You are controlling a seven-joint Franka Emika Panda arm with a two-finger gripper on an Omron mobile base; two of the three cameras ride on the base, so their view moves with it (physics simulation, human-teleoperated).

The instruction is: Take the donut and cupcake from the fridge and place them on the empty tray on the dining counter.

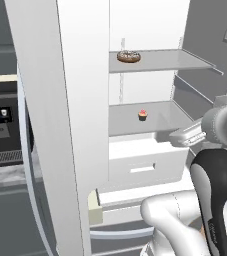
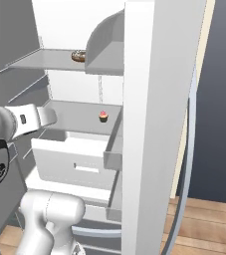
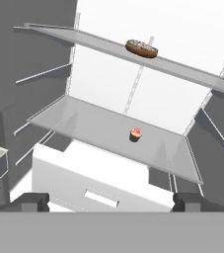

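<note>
The fridge [image 1: 45,100] stands open, showing its white shelved interior. On the upper glass shelf lies the brown donut [image 1: 129,56] [image 2: 78,56] [image 3: 141,48]. One shelf below, the small pink-topped cupcake [image 1: 143,115] [image 2: 103,116] [image 3: 135,134] stands upright near the middle. My gripper [image 1: 177,138] [image 2: 51,116] [image 3: 111,202] is open and empty. It hovers in front of the fridge at about the lower shelf's height, well short of the cupcake and pointing into the fridge. The tray and the dining counter are out of view.
A white drawer [image 1: 145,162] [image 2: 74,159] [image 3: 98,183] juts out under the lower shelf, just below my hand. The open fridge doors [image 2: 159,99] flank the opening on both sides. A black coffee machine [image 1: 2,130] stands on the counter at the left.
</note>
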